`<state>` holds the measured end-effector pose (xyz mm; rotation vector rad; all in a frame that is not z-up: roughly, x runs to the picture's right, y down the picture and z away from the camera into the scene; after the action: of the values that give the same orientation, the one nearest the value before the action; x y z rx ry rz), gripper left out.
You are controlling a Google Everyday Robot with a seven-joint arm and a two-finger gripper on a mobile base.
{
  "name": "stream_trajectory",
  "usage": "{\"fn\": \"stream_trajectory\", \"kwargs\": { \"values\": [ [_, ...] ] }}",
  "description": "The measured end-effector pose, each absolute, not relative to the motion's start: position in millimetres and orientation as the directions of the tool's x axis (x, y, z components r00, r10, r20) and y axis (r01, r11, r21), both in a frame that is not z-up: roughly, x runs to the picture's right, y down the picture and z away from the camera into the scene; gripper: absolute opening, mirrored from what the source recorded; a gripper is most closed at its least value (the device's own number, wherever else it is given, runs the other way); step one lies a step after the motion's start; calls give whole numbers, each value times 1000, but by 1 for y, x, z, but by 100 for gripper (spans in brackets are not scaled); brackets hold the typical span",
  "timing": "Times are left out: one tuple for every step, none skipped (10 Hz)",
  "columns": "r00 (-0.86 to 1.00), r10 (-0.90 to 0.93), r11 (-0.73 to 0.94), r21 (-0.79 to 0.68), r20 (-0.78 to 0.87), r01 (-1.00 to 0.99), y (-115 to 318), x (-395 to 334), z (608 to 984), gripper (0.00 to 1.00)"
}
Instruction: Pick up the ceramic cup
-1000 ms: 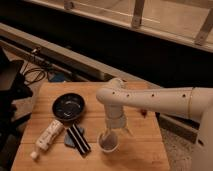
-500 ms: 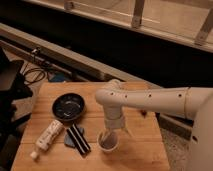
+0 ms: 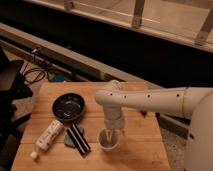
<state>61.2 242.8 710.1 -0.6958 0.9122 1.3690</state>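
The small white ceramic cup point(image 3: 109, 139) stands on the wooden table point(image 3: 145, 150) near its front edge, right of centre. My gripper point(image 3: 111, 134) hangs at a tilt from the white arm point(image 3: 150, 100) and sits right over the cup's rim, reaching into or around it. The lower end of the gripper is partly hidden against the cup.
A dark shallow bowl point(image 3: 68, 107) sits left of the arm. A white capped tube point(image 3: 47, 137) lies at the front left. A dark flat striped packet point(image 3: 77, 138) lies between the tube and the cup. Black equipment point(image 3: 12, 85) stands past the table's left edge.
The arm has barely moved over the cup. The cup has not visibly moved.
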Motion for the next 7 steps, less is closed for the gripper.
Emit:
{"fn": "stream_trajectory", "kwargs": {
  "values": [
    [-31,507,102,96,-861,-990,242,62,710,55],
    [-31,508,102,96,-861,-990,241,62,710,52],
    [-27,510,104,93,-860,-990,239,61,709,44],
    [-20,514,108,88,-857,-990,234,60,705,33],
    [-10,518,113,80,-856,-990,226,58,700,24],
    [-4,520,116,76,-854,-990,220,57,693,21],
    [3,524,115,67,-852,-991,213,57,690,21]
  ]
}}
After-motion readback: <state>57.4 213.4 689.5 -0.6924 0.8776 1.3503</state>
